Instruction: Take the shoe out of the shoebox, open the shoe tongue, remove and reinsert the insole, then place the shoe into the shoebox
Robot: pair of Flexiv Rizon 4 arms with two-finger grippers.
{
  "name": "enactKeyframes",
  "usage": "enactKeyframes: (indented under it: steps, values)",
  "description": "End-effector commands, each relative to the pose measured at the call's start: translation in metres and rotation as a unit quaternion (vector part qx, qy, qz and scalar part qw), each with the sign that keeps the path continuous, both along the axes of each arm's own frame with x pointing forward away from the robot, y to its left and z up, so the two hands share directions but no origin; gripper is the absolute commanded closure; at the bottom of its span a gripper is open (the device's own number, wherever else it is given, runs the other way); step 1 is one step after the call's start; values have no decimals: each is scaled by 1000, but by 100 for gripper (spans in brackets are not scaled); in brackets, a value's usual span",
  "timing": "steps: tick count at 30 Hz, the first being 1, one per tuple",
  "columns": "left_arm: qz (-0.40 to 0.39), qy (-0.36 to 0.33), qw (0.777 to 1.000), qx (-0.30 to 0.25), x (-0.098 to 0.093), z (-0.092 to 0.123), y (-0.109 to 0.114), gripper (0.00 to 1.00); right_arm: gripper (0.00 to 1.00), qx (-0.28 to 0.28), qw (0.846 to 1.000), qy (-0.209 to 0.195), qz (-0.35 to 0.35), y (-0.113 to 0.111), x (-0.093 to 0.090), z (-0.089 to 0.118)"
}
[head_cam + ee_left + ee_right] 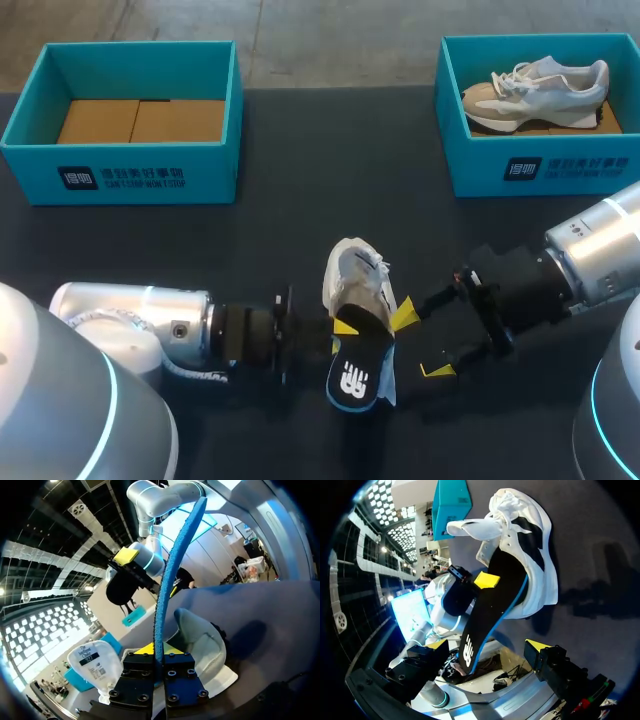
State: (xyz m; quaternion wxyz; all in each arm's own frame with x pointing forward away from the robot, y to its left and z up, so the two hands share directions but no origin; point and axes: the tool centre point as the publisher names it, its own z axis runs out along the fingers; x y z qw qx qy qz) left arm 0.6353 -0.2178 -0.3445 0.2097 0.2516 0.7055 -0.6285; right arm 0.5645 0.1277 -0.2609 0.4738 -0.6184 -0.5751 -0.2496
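Note:
A white shoe (352,278) lies on the dark table at the middle, its tongue (95,662) pulled open. My left gripper (345,328) is shut on the black insole (360,372) with a blue underside and holds it out of the shoe, slanting over the heel. In the left wrist view the insole (172,575) stands edge-on between the fingers (150,649), with the shoe (200,640) just beyond. My right gripper (421,342) stands open close to the right of the insole, touching nothing. From its wrist the insole (490,610) and shoe (530,555) lie just ahead of the right gripper (486,645).
A teal shoebox (120,165) with cardboard inside stands at the back left. A second teal shoebox (540,165) at the back right holds another pale shoe (535,92). Bare table lies between the boxes and the arms.

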Motion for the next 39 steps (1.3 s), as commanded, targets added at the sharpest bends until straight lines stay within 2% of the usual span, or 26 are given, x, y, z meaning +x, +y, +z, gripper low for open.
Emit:
enactKeyframes:
  steps: [1, 12, 23, 25, 28, 31, 39]
  values:
    - [6, -6, 1000, 7, 2, -5, -4, 100, 0, 0, 1000, 0, -1, 1, -1, 0]
    - [19, -8, 1000, 12, 9, -10, -1, 100, 0, 0, 1000, 0, -1, 1, -1, 0]
    - [6, -6, 1000, 11, 5, -6, -2, 100, 0, 0, 1000, 0, -1, 1, -1, 0]
    - [5, -7, 1000, 11, 4, -5, -3, 83, 0, 0, 1000, 0, -1, 1, -1, 0]
    - [4, -9, 1000, 12, 4, -3, -3, 80, 0, 0, 1000, 0, -1, 1, -1, 0]
    - [2, -10, 1000, 12, 1, -1, -4, 68, 0, 0, 1000, 0, -1, 1, -1, 0]
    - [3, -14, 1000, 16, -4, 4, -5, 66, 0, 0, 1000, 0, -1, 1, -1, 0]
